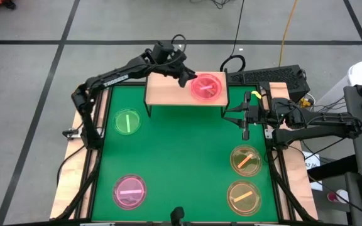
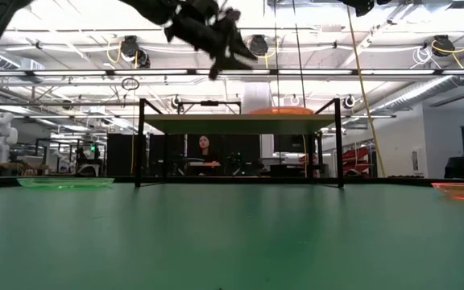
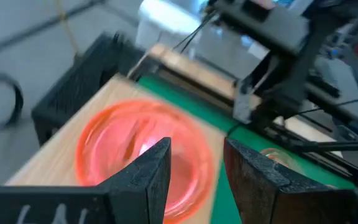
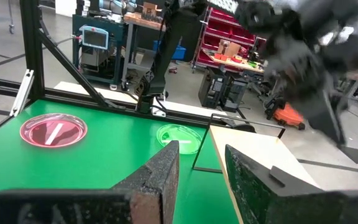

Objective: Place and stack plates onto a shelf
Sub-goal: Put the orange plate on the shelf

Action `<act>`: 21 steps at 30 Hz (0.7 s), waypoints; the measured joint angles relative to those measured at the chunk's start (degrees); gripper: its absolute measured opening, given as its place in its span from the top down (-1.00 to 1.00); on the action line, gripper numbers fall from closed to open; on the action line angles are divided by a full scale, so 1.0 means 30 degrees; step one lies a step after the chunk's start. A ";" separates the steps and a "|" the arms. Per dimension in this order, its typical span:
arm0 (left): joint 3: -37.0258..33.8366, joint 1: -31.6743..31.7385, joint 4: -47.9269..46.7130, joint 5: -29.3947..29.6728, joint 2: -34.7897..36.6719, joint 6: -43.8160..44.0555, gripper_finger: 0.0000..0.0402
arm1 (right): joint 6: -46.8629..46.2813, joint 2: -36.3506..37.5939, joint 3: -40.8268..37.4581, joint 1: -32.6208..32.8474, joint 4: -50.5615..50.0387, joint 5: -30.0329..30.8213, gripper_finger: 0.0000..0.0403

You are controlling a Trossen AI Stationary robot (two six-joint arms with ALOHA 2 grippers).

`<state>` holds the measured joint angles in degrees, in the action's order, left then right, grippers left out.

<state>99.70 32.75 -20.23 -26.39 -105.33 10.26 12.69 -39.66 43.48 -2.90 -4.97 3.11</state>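
Observation:
The shelf (image 1: 168, 91), a light-wood board on black legs, stands at the table's far edge. A pink plate (image 1: 207, 86) lies flat on the shelf's right half; it fills the left wrist view (image 3: 135, 149). My left gripper (image 1: 185, 79) hovers open just above and to the left of that plate, touching nothing; the low view shows the gripper (image 2: 224, 50) well above the board (image 2: 240, 121). My right gripper (image 1: 246, 119) waits open at the table's right side, right of the shelf. On the cloth lie a green plate (image 1: 127, 121), a pink plate (image 1: 129, 191) and two amber plates (image 1: 246, 159) (image 1: 243, 197).
The green table cloth (image 1: 181, 163) has wooden strips along its left and right sides. A black box (image 1: 269, 76) and cables lie beside the shelf's right end. The shelf's left half (image 1: 162, 88) is bare wood. People sit in the room beyond the table.

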 joint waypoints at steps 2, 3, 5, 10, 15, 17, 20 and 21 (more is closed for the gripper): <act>0.0000 -0.0347 0.0122 -0.0066 0.0777 -0.0369 0.24 | 0.0000 0.0000 0.0000 0.0000 0.0000 -0.0002 0.43; 0.0014 -0.0583 0.0072 -0.0090 0.1077 -0.0518 0.24 | 0.0000 0.0000 0.0000 0.0000 0.0000 -0.0006 0.43; 0.0036 -0.1055 -0.0514 -0.0111 0.1706 -0.1323 0.24 | 0.0000 0.0000 0.0000 0.0000 0.0005 -0.0007 0.43; 0.0029 -0.2162 -0.1894 -0.0122 0.3060 -0.3115 0.24 | 0.0000 0.0000 0.0000 0.0000 0.0000 -0.0007 0.43; 0.0022 -0.2690 -0.2920 0.0049 0.4466 -0.3330 0.24 | 0.0000 0.0000 0.0000 0.0000 0.0000 -0.0007 0.43; -0.0044 -0.2896 -0.3652 0.0600 0.4825 -0.3380 0.24 | 0.0000 0.0000 0.0000 0.0000 0.0000 -0.0007 0.43; -0.0058 -0.3070 -0.5183 0.1390 0.5114 -0.3394 0.24 | 0.0000 0.0000 0.0000 0.0000 0.0000 -0.0007 0.43; -0.0066 -0.3095 -0.5595 0.1457 0.5172 -0.3394 0.24 | 0.0000 0.0000 0.0000 0.0000 0.0005 -0.0007 0.43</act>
<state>99.50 23.46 -37.02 -22.02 -89.81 0.08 12.69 -39.66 43.48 -2.90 -4.96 3.09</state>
